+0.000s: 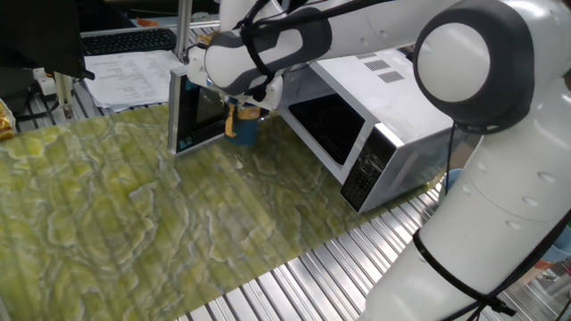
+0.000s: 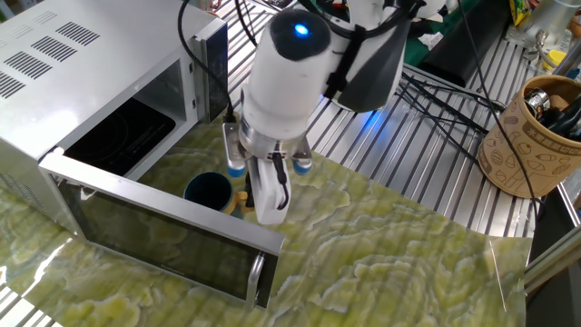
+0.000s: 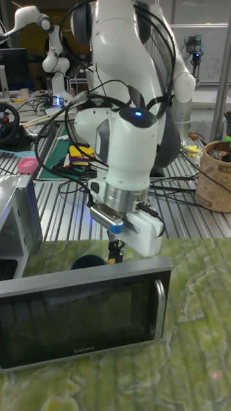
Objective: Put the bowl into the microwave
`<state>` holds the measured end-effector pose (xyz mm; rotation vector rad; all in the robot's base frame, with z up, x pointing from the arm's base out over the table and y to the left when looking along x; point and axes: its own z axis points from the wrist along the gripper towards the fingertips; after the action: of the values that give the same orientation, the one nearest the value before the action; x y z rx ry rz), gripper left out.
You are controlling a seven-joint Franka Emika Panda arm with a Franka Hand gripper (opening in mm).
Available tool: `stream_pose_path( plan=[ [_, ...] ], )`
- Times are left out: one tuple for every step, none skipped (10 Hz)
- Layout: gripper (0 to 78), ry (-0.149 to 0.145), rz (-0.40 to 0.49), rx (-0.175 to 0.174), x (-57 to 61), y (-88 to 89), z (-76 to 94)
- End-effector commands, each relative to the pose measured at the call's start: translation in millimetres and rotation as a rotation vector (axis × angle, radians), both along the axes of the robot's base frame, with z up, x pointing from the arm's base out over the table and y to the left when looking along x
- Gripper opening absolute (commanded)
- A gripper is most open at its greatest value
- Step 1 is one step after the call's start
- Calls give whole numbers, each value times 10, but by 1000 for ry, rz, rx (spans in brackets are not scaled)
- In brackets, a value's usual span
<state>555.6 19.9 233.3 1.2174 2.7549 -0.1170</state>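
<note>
Fingers (image 2: 243,195) clenched on yellow-tan handle of small dark teal-blue cup-shaped bowl (image 2: 209,191). Bowl upright, low over green marbled surface (image 1: 134,223), betw. open dark-glass door (image 3: 80,324) and cavity of large boxy white microwave (image 2: 54,82), just outside opening. Touching surface or not: can't tell.

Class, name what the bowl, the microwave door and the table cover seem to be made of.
Bowl: probably glazed ceramic, smooth dark teal. Microwave door: dark glass, reflective, in a silver frame that could be metal or plastic. Table cover: likely a printed green marbled sheet; material unclear.
</note>
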Motion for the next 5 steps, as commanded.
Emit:
stream_pose_path(
  plan=[
    [28, -5, -22, -20, 5, -13, 15],
    [28, -9, -26, -42, -33, -84, 0],
    [28, -12, -32, -66, -69, -146, -17],
    [28, -15, -45, -77, -97, -190, -29],
    [28, -17, -50, -83, -109, -207, -33]
  ],
)
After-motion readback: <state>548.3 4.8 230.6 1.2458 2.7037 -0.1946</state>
